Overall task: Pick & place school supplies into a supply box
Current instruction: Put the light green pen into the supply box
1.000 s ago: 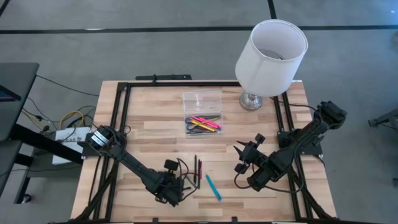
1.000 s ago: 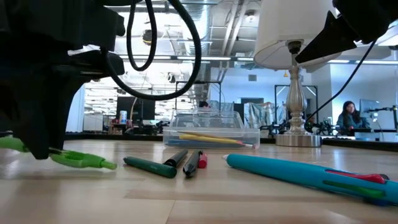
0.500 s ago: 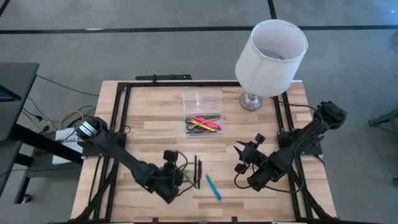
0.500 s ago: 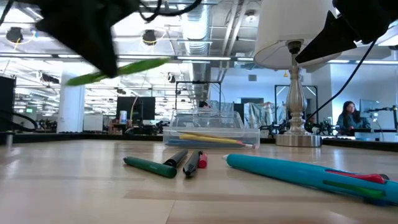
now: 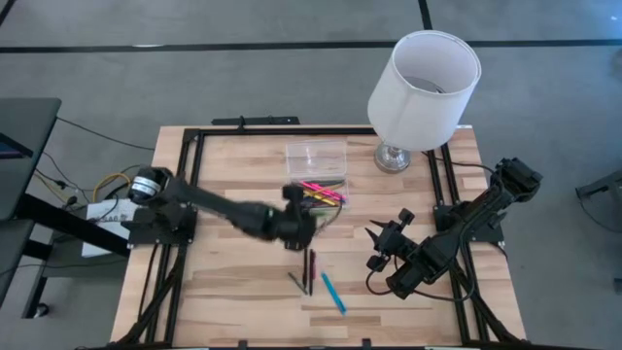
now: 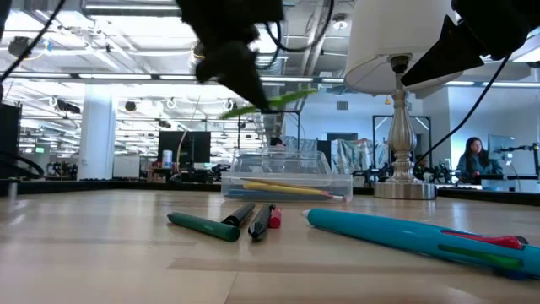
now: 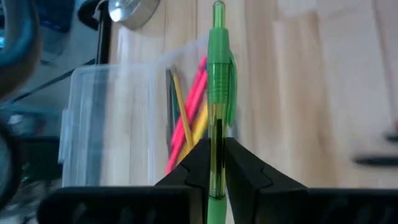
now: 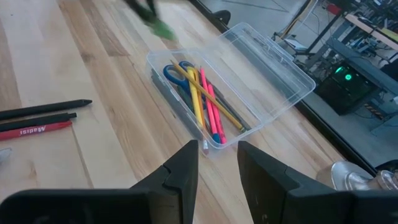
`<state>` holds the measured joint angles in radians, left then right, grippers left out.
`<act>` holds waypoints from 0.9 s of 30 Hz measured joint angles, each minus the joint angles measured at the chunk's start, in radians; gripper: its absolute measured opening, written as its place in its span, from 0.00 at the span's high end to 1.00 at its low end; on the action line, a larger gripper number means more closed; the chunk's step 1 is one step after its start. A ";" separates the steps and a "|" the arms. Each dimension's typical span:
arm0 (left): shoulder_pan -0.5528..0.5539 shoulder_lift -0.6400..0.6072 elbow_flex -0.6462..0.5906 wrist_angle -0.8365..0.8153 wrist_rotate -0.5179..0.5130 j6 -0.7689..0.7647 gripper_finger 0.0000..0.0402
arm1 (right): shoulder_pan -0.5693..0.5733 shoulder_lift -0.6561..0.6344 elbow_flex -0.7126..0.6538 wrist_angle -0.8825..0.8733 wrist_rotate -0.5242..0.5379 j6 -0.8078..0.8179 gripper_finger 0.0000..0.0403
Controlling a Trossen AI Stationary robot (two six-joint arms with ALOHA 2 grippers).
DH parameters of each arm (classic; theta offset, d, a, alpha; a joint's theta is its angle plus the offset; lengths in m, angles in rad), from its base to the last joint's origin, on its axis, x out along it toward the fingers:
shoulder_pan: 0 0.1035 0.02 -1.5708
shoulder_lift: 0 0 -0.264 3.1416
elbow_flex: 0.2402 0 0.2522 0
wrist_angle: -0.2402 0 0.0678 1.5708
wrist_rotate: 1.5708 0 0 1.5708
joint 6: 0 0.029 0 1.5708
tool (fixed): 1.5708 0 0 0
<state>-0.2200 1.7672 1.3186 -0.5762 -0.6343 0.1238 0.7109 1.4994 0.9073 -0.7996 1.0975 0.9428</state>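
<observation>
Carrying green pen [image 7: 217,93] clamped in left gripper [image 7: 213,163], lifted from near edge to supply box [image 5: 317,175] mid-worktop | drop imminent | right gripper [image 8: 217,163] open, idle, right edge.

I am viewing a light wooden tabletop [image 5: 233,199] standing on grey floor [image 5: 243,68] crossed by dark lines. A white-shaded lamp [image 5: 425,78] is standing at its far right corner. Beyond, ceiling lights [image 6: 126,8] are glowing over workstations, and a person [image 6: 472,156] is sitting far right.
</observation>
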 joint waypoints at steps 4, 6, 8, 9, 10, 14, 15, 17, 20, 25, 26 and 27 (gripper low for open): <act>0.115 0.000 0.000 0.099 0.101 0.099 0.95 | 0.000 0.000 0.000 -0.002 0.000 0.000 0.73; 0.170 0.000 0.000 0.114 0.145 0.118 0.95 | 0.000 0.000 0.000 -0.005 0.000 0.000 0.73; 0.222 0.000 0.000 0.120 0.197 0.119 0.95 | 0.000 0.000 0.000 -0.005 0.000 0.000 0.73; 0.247 0.000 0.000 0.123 0.226 0.119 0.94 | 0.000 0.000 0.000 -0.005 0.000 0.000 0.73; 0.269 0.000 0.000 0.125 0.253 0.119 0.94 | 0.000 0.000 0.000 -0.005 0.000 0.000 0.73; 0.335 0.018 0.000 0.147 0.327 0.119 0.94 | 0.000 0.000 0.000 -0.007 0.000 0.000 0.73; 0.346 0.024 0.000 0.148 0.343 0.119 0.94 | 0.000 0.000 0.000 -0.007 0.000 0.000 0.73; 0.359 0.048 0.002 0.183 0.379 0.121 0.94 | 0.000 0.000 0.000 -0.008 0.000 0.000 0.73; 0.365 0.080 0.000 0.199 0.399 0.138 0.94 | 0.000 0.000 0.000 -0.010 0.000 0.000 0.73; 0.374 0.128 0.000 0.226 0.395 0.150 0.94 | 0.000 0.000 0.000 -0.013 -0.005 0.000 0.73; 0.377 0.135 0.000 0.223 0.393 0.150 0.94 | 0.000 0.000 -0.001 -0.012 -0.007 0.000 0.73; 0.379 0.139 0.000 0.226 0.394 0.150 0.94 | 0.000 0.000 0.000 -0.011 -0.007 0.000 0.73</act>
<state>0.1594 1.9066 1.3190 -0.3497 -0.2408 0.2737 0.7109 1.4990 0.9070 -0.8108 1.0905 0.9432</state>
